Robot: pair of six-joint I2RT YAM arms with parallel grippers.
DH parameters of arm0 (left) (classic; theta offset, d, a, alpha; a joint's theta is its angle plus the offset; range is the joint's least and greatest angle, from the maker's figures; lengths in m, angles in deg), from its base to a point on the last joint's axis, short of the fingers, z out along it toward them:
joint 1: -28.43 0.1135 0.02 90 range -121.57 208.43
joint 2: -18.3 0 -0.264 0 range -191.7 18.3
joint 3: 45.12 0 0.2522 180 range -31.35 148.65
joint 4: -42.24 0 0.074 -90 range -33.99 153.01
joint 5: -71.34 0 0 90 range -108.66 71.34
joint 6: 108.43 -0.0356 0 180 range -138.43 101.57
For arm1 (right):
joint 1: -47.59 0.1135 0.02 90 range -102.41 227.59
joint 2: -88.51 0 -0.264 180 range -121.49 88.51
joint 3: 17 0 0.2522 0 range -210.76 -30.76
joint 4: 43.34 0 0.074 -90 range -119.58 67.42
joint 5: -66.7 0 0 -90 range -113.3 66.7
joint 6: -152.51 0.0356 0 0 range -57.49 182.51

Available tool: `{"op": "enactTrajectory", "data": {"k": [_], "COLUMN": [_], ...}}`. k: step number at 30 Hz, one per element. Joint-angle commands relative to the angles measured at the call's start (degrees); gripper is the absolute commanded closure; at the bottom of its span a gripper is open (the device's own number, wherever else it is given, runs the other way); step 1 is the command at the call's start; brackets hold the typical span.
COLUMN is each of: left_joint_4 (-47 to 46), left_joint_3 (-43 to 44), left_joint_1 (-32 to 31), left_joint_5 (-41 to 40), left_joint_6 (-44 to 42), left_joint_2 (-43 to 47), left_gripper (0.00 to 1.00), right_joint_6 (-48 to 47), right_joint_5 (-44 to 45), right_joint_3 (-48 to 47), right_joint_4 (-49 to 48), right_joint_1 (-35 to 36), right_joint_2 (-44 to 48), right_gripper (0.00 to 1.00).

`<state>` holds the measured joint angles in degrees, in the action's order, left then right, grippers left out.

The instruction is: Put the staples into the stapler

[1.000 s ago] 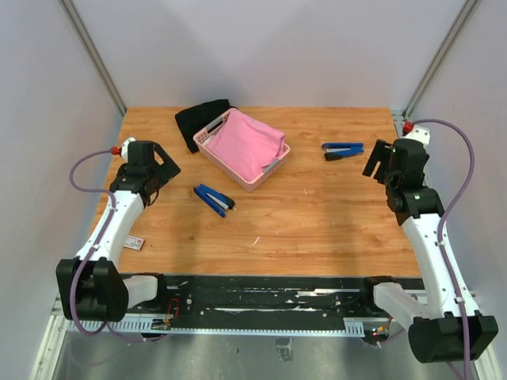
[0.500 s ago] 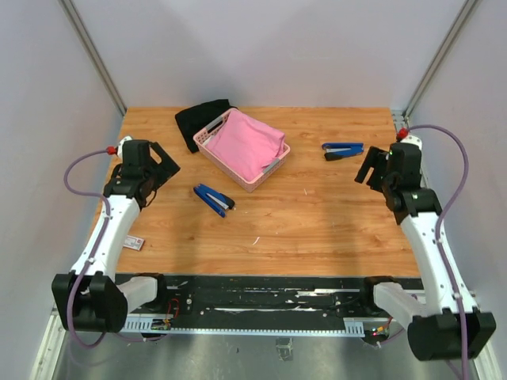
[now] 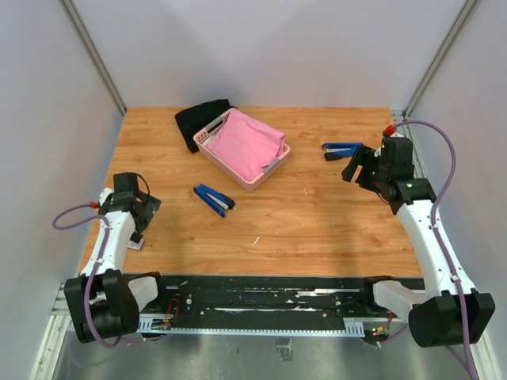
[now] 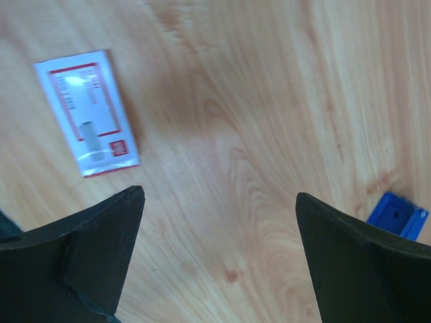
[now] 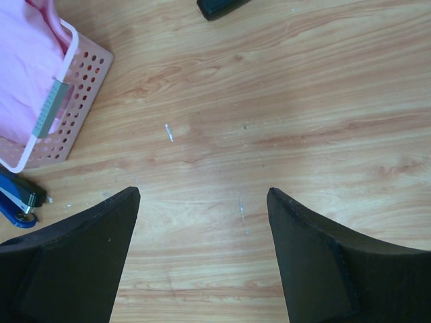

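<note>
The left gripper [image 3: 141,215] has pulled back from level with the pink basket [image 3: 242,150] and now hangs far to the near left of it, over the white carton of staples [image 3: 135,244]. Its fingers stand as wide as before and hold nothing. My reading is that the job is at its first step, fetching the staples; the carton is not yet touched. No loose strip shows outside it.

Farther off, the right gripper [image 3: 358,168] has drifted in towards the basket from the right. It is equally wide open and empty, and sits close to the second blue stapler [image 3: 342,150], which lies well to the right of the basket. That may mean this stapler is the one to be loaded, though the opened blue stapler [image 3: 213,199] just near of the basket is the other candidate.

From overhead the carton is half hidden under the left arm. The left wrist view shows the whole carton [image 4: 87,113], with its red border and print, lying flat ahead and to one side of the open left gripper [image 4: 219,202], not between the fingers. A blue stapler end [image 4: 397,215] peeks in at the edge.

The right wrist view shows bare wood beneath the right gripper [image 5: 202,195], the basket's perforated wall [image 5: 71,81] and the near stapler [image 5: 20,198]. A dark tip [image 5: 222,7], probably the second stapler, is too cropped to be sure of
</note>
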<state>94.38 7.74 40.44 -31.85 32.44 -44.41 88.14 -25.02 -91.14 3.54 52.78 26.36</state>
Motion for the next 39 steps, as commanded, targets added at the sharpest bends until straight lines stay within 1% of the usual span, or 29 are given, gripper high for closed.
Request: {"op": "enactTrajectory", "data": {"k": [1,4,8,12,15,18,21,25,29,35,39], "left_joint_4": [6.6,8.0,7.9,7.1,6.9,0.7,-1.8,-6.0,-9.9,-12.2,-13.3], "left_joint_3": [0.2,-1.3,-1.4,-1.4,-1.8,-3.6,-3.6,-4.8,-6.0,-5.9,-6.5], "left_joint_1": [4.0,7.7,9.7,10.4,12.6,13.2,13.6,13.9,14.2,15.2,16.1], "left_joint_5": [-8.3,-9.2,-12.9,-16.2,-16.7,-15.7,-14.6,-12.5,-10.2,-8.7,-6.9], "left_joint_6": [8.1,10.5,11.2,8.2,6.0,1.1,-1.5,-4.7,-7.3,-9.4,-9.8], "left_joint_2": [1.3,1.3,1.5,0.0,-0.5,-0.2,-1.8,-2.1,-2.8,-5.3,-8.1], "left_gripper": [0.01,0.01,0.01,0.01,0.01,0.01,0.02,0.07,0.14,0.21,0.23], "right_joint_6": [3.5,3.1,0.6,0.6,1.8,2.6,3.0,3.0,2.5,3.0,3.1], "right_joint_5": [-1.0,-2.4,-5.1,-5.7,-8.3,-9.8,-9.8,-11.8,-11.8,-11.5,-11.2], "right_joint_3": [0.5,-0.3,-0.3,2.3,2.5,4.0,5.3,4.5,4.9,5.8,5.9], "right_joint_4": [-3.4,-3.8,-4.1,-6.7,-6.8,-7.8,-8.4,-7.8,-7.9,-7.9,-8.2], "right_joint_1": [0.8,0.8,0.8,0.8,0.8,0.8,0.8,0.8,0.8,0.8,0.8], "right_joint_2": [0.3,-0.1,0.5,1.6,1.3,1.1,0.6,0.1,0.4,0.8,0.7], "right_gripper": [0.22,0.22,0.25,0.26,0.28,0.30,0.31,0.33,0.33,0.34,0.34]}}
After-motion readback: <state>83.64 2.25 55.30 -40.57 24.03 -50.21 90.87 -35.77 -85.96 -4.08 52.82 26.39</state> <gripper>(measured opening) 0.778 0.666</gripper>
